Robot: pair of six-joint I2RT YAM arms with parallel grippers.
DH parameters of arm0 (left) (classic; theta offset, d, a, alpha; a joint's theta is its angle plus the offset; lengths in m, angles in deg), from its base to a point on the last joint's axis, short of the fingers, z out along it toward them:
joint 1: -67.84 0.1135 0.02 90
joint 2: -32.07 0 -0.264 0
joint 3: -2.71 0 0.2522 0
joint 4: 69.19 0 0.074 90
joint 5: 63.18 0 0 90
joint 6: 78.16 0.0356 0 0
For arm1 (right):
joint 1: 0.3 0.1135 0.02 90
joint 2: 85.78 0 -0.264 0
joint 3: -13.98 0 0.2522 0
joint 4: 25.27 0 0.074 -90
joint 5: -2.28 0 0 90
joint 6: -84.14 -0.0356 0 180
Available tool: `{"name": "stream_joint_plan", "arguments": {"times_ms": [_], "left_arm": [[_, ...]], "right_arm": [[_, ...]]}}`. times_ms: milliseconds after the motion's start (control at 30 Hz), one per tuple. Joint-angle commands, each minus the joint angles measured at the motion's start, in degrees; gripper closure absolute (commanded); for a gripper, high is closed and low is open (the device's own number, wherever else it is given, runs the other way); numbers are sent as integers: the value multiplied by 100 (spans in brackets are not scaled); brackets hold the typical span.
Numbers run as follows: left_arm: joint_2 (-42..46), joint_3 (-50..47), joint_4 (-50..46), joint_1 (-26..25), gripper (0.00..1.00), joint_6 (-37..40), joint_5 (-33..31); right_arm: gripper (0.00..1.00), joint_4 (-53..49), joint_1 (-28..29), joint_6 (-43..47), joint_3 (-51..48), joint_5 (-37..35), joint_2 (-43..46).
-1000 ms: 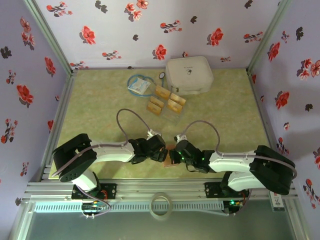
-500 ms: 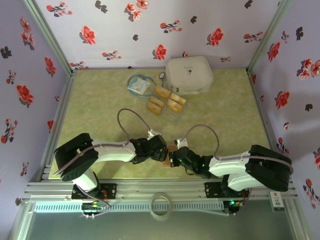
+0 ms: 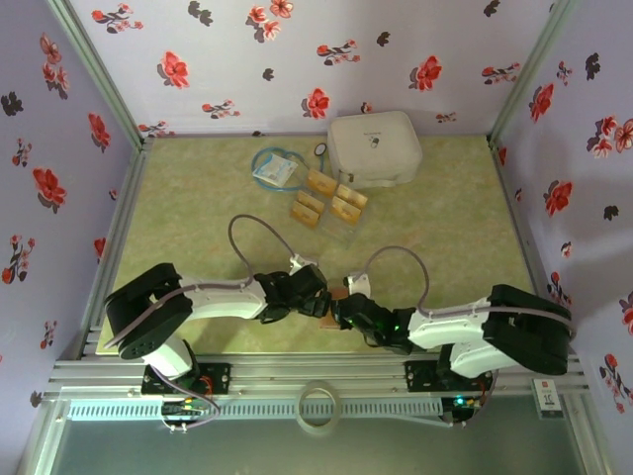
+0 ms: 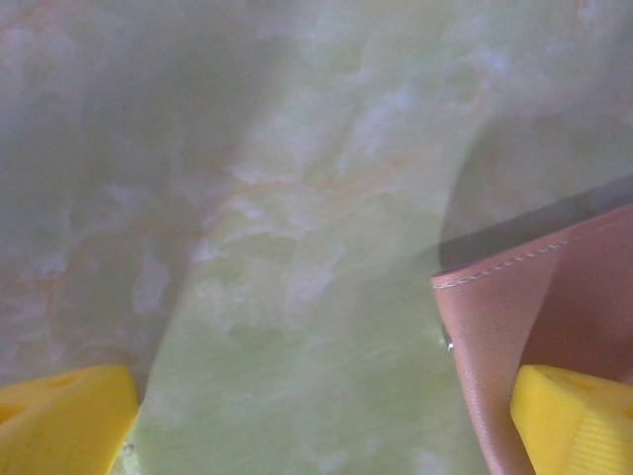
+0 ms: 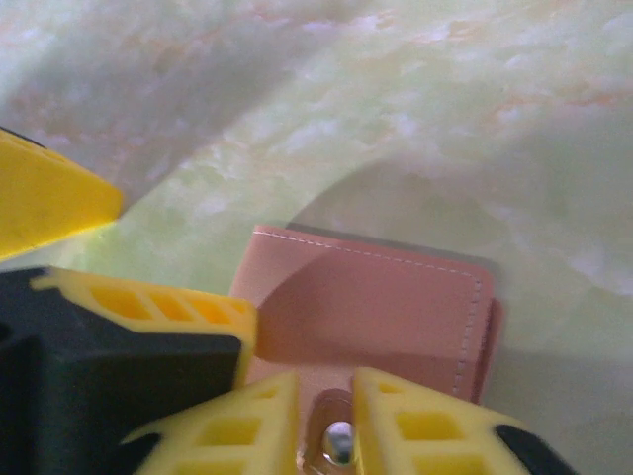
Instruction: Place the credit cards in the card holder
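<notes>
The card holder, a reddish-brown stitched wallet, lies folded on the green mat near the front edge, between the two grippers. My right gripper stands over its near edge with the jaws narrowly apart, and the snap tab with its metal stud shows in the gap. My left gripper is wide open; its right fingertip rests against the card holder, its left fingertip over bare mat. Several golden-tan credit cards lie farther back on the mat, away from both grippers.
A large white rounded case stands at the back, right of centre. A blue-white packet lies left of the cards. Flowered walls close in three sides, and a metal rail runs along the front.
My right gripper has turned a little in place, and its jaws have gone from shut to slightly apart. The left gripper has stayed wide open and nearly still.
</notes>
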Motion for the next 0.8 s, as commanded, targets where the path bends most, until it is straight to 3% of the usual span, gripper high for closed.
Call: {"name": "stream_joint_plan", "arguments": {"times_ms": [0, 267, 433, 600, 700, 767], "left_arm": [[-221, -143, -14, 457, 0, 31, 189], [656, 490, -474, 1560, 0, 741, 253], [1584, 863, -940, 2220, 0, 1177, 54], [2645, 771, -1245, 3100, 0, 1509, -485], [3360, 212, -741, 3759, 0, 2027, -738], [3801, -308, -190, 4232, 0, 2377, -918]], "right_arm": [[63, -1242, -208, 269, 284, 607, 264], [1, -2028, -834, 747, 1322, 839, 877], [1, -3105, -1316, 1085, 2065, 596, 1408], [1, -4691, -2002, 1453, 2914, -728, 1804], [1, -5085, -2736, 1802, 3039, -1457, 2001], [1, -4861, -3375, 2087, 2863, -1585, 2187]]}}
